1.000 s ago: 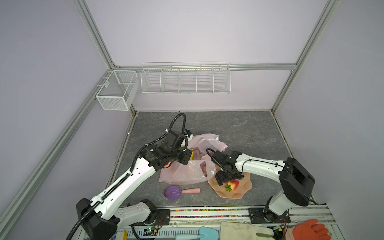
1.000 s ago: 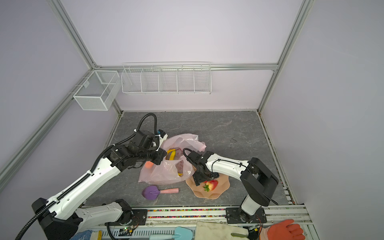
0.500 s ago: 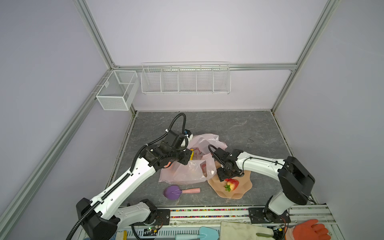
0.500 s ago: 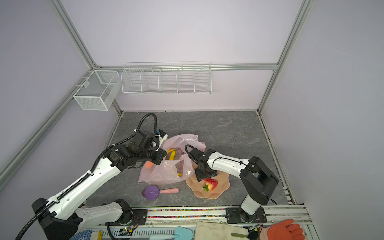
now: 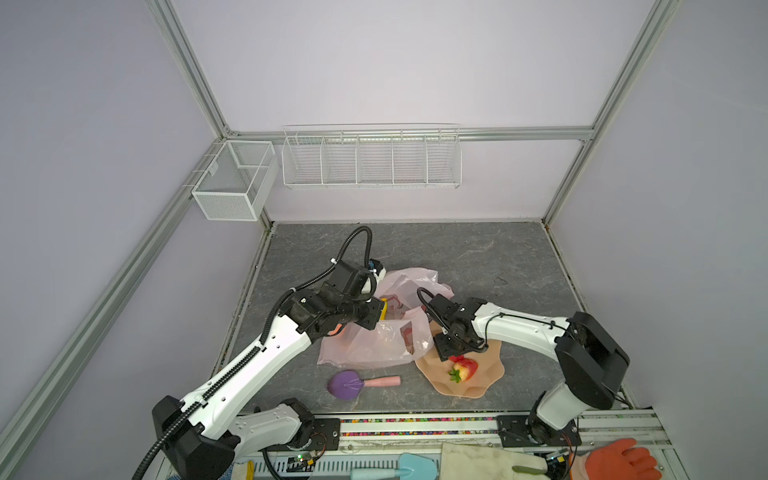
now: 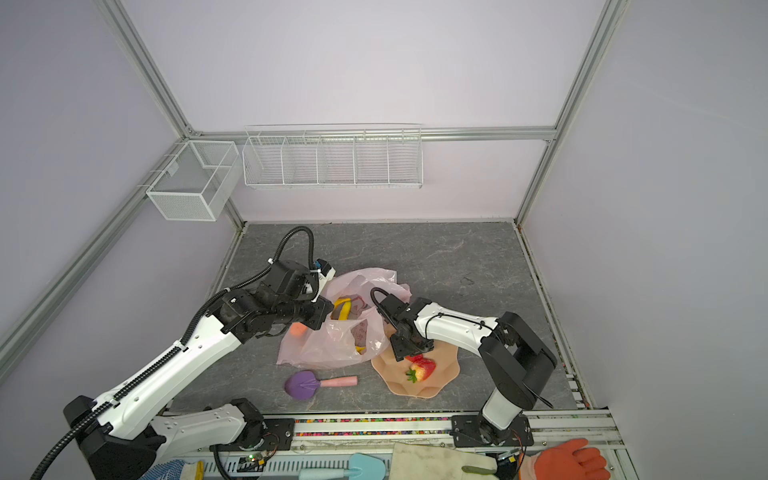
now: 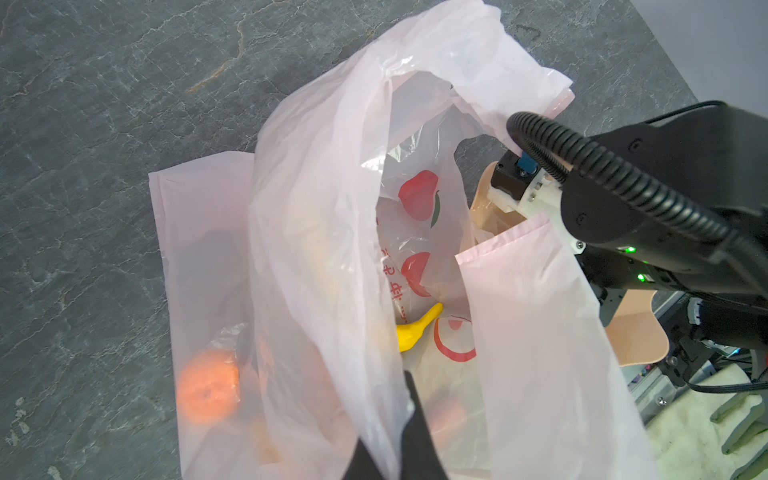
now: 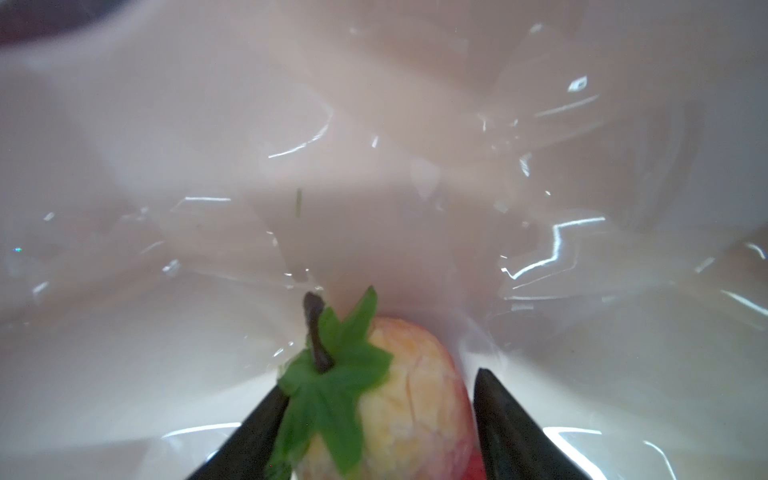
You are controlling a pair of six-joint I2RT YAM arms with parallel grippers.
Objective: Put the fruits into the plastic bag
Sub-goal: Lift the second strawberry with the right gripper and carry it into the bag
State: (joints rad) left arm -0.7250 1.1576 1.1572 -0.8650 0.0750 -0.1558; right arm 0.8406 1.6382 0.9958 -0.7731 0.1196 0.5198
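plastic bag [image 7: 324,208] is pinched in left claw [image 7: 388,419], but strawberry [image 8: 415,415], loosely straddled by right claw [image 8: 382,384] (grip unclear), could get squirted out.

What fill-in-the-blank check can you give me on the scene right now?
1. The left gripper pinches the pale pink ___.
2. The fingers of the right gripper flank a ___ over the peach bowl.
3. The handle of the purple scoop is ___.
Missing words: plastic bag; strawberry; pink.
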